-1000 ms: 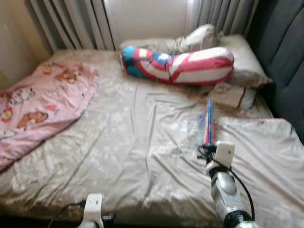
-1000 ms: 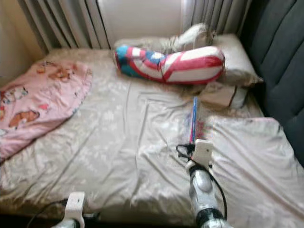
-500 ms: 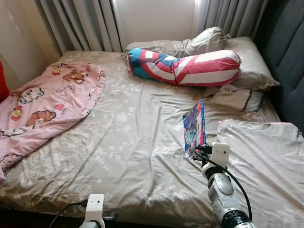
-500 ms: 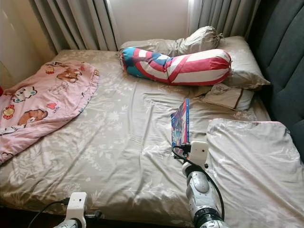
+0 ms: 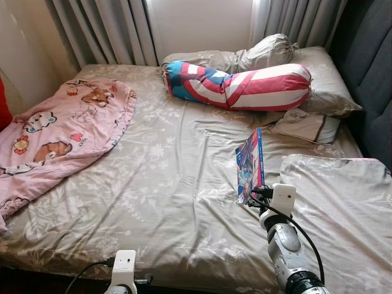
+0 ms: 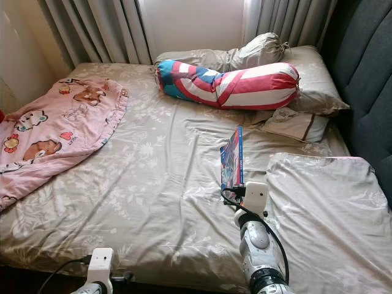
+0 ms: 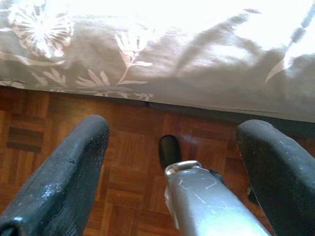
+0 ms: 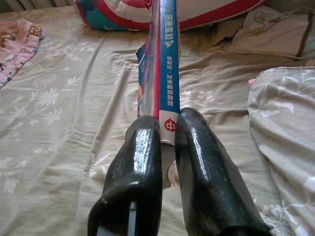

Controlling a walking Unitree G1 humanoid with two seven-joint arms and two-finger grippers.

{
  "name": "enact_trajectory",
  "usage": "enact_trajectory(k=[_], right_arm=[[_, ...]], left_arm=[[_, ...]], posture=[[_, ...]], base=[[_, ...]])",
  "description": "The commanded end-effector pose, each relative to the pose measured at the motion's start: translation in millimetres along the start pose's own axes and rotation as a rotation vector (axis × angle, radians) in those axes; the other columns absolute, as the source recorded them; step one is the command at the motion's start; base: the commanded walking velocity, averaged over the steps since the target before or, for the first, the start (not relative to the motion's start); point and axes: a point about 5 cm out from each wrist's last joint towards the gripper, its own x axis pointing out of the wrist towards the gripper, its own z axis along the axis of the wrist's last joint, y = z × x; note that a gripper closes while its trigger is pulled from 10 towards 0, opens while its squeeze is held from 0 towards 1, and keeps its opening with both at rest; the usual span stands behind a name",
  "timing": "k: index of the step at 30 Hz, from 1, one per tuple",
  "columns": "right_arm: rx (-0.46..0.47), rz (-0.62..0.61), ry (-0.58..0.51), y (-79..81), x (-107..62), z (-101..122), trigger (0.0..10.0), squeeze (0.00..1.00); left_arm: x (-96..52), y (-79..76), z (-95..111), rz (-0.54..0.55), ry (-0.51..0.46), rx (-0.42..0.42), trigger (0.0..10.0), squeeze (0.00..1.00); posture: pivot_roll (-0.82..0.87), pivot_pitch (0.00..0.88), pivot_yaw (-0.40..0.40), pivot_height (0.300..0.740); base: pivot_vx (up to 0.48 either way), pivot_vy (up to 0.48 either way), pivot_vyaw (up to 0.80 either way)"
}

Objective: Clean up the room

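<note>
Grey bed (image 5: 171,184): we see a pink blanket (image 5: 55,128) and striped bolster (image 5: 239,86) on it.
Right gripper (image 8: 169,129): our fingers clamp an upright book (image 5: 250,164).
Left gripper (image 7: 172,147): fingers spread above parquet floor (image 7: 133,147).

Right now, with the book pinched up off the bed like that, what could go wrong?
The right gripper clamps the book only at its bottom end, by the spine, so it might pivot or slip out. The covers hang loose and could splay open. If it drops, it lands back on the bed, still not tidied.

My left gripper (image 7: 172,162) hung spread wide over the parquet floor (image 7: 133,147), bedsheet (image 7: 157,64) at twelve o'clock.
</note>
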Motion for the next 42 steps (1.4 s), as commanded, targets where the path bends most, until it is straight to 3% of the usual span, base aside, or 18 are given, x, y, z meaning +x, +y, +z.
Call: enact_trajectory(k=[1,18,30,42], right_arm=[[-0.008,0.011,-0.035,2.4,3.2,8,10.0,0.0],[-0.009,-0.007,-0.047,0.9,3.2,10,10.0,0.0],[-0.004,0.002,-0.06,2.7,2.9,10,10.0,0.0],[0.0,0.003,-0.068,3.0,3.0,11,10.0,0.0]], left_arm=[[-1.4,4.2,-6,0.015,0.016,0.005,10.0,0.0],[-0.6,5.0,-2,0.012,0.012,0.007,10.0,0.0],[-1.6,8.9,-4,0.014,0.014,0.018,10.0,0.0],[0.8,-11.6,-3,-0.008,0.024,0.032,10.0,0.0]], posture=[[-0.02,0.037,0.031,0.74],[-0.02,0.04,0.032,0.74],[-0.02,0.04,0.032,0.74],[-0.02,0.041,0.033,0.74]], base=[[0.244,0.0,0.0],[0.257,0.0,0.0],[0.0,0.0,0.0],[0.0,0.0,0.0]])
